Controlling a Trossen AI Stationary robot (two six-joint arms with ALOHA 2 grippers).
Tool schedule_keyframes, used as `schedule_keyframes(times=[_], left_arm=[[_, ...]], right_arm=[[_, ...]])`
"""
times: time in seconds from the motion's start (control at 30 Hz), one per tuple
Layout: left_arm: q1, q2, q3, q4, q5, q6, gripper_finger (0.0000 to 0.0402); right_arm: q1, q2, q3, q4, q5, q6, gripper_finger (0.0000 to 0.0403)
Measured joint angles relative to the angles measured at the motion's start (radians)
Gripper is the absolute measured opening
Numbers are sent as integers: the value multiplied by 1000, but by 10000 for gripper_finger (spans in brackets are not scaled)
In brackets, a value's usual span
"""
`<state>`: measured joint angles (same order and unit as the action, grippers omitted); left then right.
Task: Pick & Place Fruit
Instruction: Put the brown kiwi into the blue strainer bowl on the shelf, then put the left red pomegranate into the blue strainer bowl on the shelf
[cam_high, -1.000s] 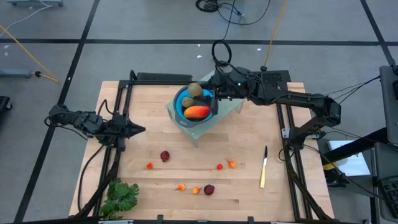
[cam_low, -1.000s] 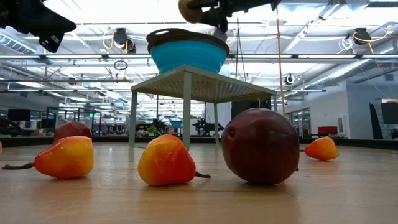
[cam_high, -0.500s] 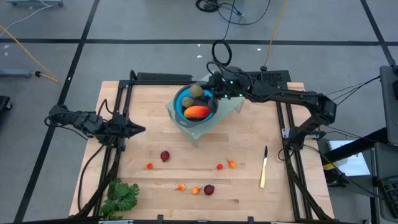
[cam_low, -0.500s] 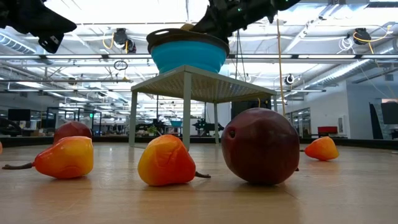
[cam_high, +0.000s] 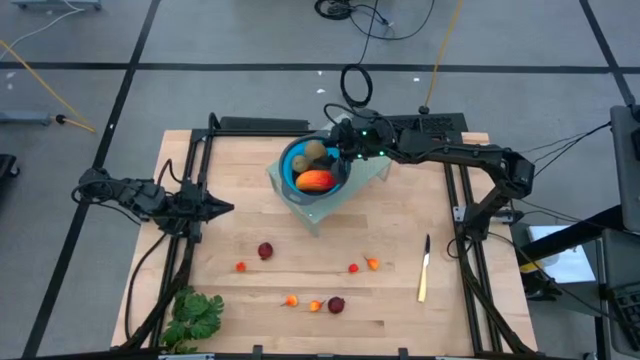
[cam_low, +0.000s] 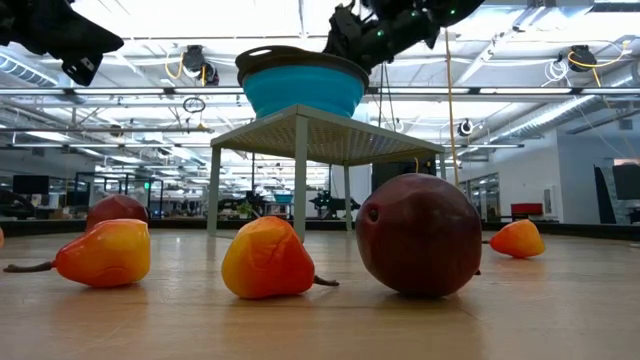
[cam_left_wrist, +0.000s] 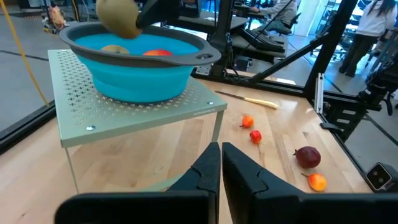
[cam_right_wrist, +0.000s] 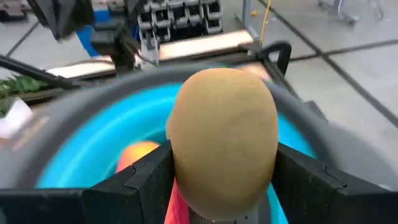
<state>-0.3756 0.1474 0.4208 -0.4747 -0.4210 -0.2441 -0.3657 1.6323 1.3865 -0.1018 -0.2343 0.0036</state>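
Across the wooden table (cam_high: 400, 300) I see small fruit (cam_high: 265, 250) scattered, beneath a bright workshop ceiling. Since a second ago, my right gripper (cam_right_wrist: 221, 186) has lowered its brown-green oval (cam_right_wrist: 224, 140) toward the blue bowl (cam_high: 290, 170), seemingly above the orange-red piece (cam_high: 317, 180). My left gripper (cam_left_wrist: 221, 165) waits, fingers pressed together.

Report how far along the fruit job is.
Done: an orange-red fruit and one brown-green fruit lie in the blue bowl. In hand: the right gripper holds a second brown-green fruit over it. Left: small fruits on the table. The left gripper waits.
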Motion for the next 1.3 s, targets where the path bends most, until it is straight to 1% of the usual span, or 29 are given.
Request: schedule_keyframes(times=[0.13,0.27,0.5,0.77,0.9,1.03,1.2,1.3], left_arm=[[0,0,0,0,0,3,12],[0,0,0,-1,0,3,2],[0,0,0,0,0,0,16],[0,0,0,-1,-1,5,2],[0,0,0,-1,-1,5,10],[0,0,0,0,-1,5,16],[0,0,0,0,-1,5,3],[0,0,0,0,-1,5,4]], right_arm=[[-7,6,-2,-38,-3,8,231],[-9,33,2,-19,3,-16,231],[-8,33,0,15,-2,-12,231],[-6,31,0,21,-2,-12,231],[-6,31,0,22,-3,-14,232],[-6,31,0,22,-3,-15,247],[-6,31,0,23,-3,-16,275],[-6,31,0,23,-3,-16,286]])
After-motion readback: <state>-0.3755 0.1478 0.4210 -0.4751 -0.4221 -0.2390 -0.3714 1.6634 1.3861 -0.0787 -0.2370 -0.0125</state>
